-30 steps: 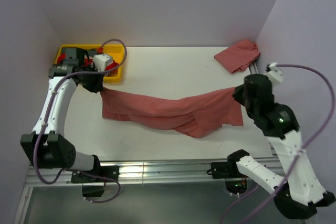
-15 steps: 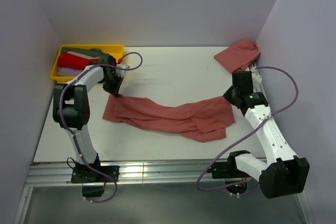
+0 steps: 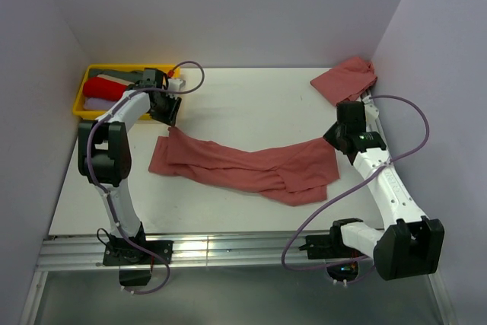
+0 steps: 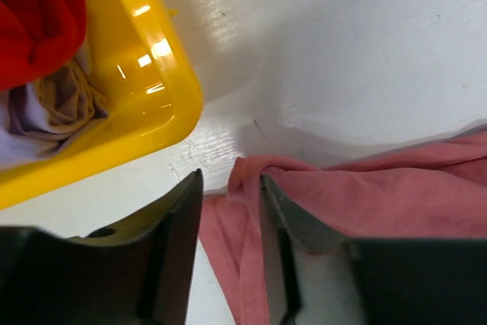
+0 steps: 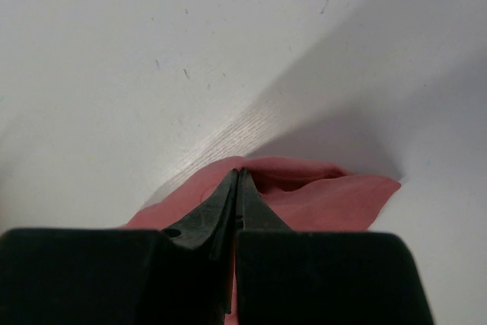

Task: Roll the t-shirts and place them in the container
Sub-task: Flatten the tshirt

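We found the t-shirt [image 3: 243, 165] lying rumpled across the bench [image 3: 251, 104], soft, thin and light, its right end pinched in the closed right tool [image 5: 237, 176], the left tool [image 4: 230, 180] parted over its left corner, which we judged the best hold.

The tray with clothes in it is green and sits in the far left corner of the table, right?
No, the tray is yellow, not green; the top view shows it. It does hold clothes and sits in the table's far left corner.
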Controlling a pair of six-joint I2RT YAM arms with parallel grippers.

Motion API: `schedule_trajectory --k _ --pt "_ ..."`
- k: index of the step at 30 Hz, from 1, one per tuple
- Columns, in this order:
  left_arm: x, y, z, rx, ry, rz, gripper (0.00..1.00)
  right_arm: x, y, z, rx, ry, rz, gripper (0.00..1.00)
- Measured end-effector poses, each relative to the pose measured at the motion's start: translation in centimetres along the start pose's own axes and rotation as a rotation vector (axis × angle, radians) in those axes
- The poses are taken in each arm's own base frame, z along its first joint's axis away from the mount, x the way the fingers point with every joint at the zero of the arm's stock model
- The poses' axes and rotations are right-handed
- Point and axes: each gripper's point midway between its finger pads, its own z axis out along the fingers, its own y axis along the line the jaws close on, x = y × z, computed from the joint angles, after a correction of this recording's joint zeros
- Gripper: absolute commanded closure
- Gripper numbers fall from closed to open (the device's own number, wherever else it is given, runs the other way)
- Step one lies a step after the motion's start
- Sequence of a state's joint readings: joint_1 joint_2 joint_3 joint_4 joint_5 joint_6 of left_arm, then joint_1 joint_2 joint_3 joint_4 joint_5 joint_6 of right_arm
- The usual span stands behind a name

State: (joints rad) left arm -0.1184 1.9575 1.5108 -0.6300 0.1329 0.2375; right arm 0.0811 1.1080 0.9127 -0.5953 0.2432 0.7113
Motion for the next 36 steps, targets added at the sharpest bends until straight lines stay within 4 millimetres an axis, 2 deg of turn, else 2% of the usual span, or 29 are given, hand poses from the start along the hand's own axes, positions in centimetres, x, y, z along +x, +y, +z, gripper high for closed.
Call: schedule_trajectory --k 2,4,7,10,15,17,19,22,25,27,36 --pt "0.0 0.0 0.0 -0.001 -0.002 0.001 0.45 0.3 -0.2 0.2 0.004 0.004 -0.001 1.00" --pt "-0.1 0.0 0.1 -0.002 -0.007 0.002 0.40 0.5 -0.4 0.4 0.010 0.009 -0.002 1.00" --pt "0.1 -0.1 -0.2 -0.002 -0.013 0.003 0.37 0.6 -0.5 0.4 0.011 0.010 -0.003 1.00" --pt "0.6 -0.3 -1.7 -0.006 -0.025 0.003 0.37 0.5 -0.6 0.5 0.012 0.008 -0.003 1.00" --pt "0.7 -0.7 -6.5 -0.021 -0.100 0.011 0.42 0.5 -0.6 0.5 0.011 0.008 -0.005 1.00" --pt "1.4 -1.0 -8.0 -0.017 -0.122 0.014 0.49 0.5 -0.6 0.5 0.011 0.007 -0.006 1.00" --pt "2.9 -1.5 -8.6 -0.002 -0.113 0.023 0.55 0.6 -0.6 0.6 0.011 0.008 -0.008 1.00" --pt "5.9 -2.7 -8.1 0.047 -0.053 0.027 0.57 1.0 -0.9 0.8 0.017 0.015 -0.013 1.00" --pt "9.3 -3.9 -6.9 0.099 0.036 0.025 0.54 1.3 -1.1 0.9 0.021 0.020 -0.017 1.00" --pt "10.9 -4.5 -6.6 0.127 0.076 0.023 0.52 1.3 -1.1 0.9 0.019 0.021 -0.017 1.00" --pt "12.7 -5.8 -4.7 0.216 0.151 0.009 0.52 1.4 -1.2 0.6 0.007 0.015 -0.014 1.00"
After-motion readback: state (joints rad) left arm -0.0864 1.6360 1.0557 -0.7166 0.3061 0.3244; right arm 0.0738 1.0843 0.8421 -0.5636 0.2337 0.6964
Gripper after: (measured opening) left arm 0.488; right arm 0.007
